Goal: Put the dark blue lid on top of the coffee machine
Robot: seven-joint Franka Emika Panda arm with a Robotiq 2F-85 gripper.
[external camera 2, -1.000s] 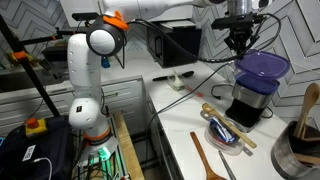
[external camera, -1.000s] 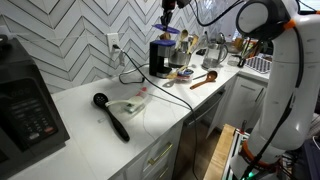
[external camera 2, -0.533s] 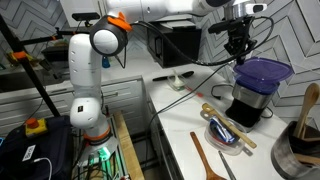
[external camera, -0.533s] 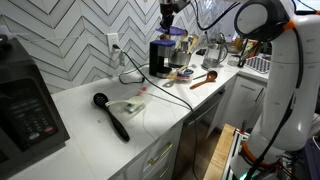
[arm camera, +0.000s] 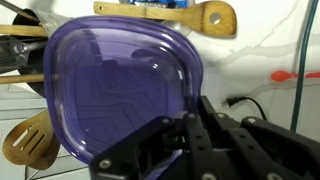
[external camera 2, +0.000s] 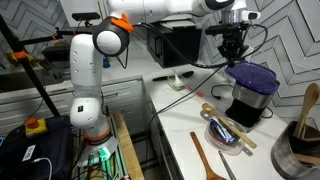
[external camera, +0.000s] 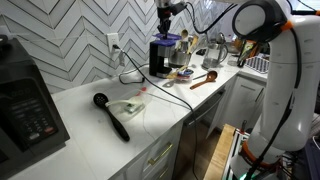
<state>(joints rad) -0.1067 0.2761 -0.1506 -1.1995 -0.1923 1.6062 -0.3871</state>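
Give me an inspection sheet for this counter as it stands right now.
Surface: white countertop, no spills seen.
Job's things: small round-cornered dark blue lid lies on top of the black boxy coffee machine.
Clutter: black long-handled ladle; wooden spoon; shallow bowl of utensils.
Grippers: gripper holds the lid by its rim; the fingers are nearly closed.
Cables: black power cord loops on the counter beside the machine.
Surroundings: black microwave; herringbone tile wall.
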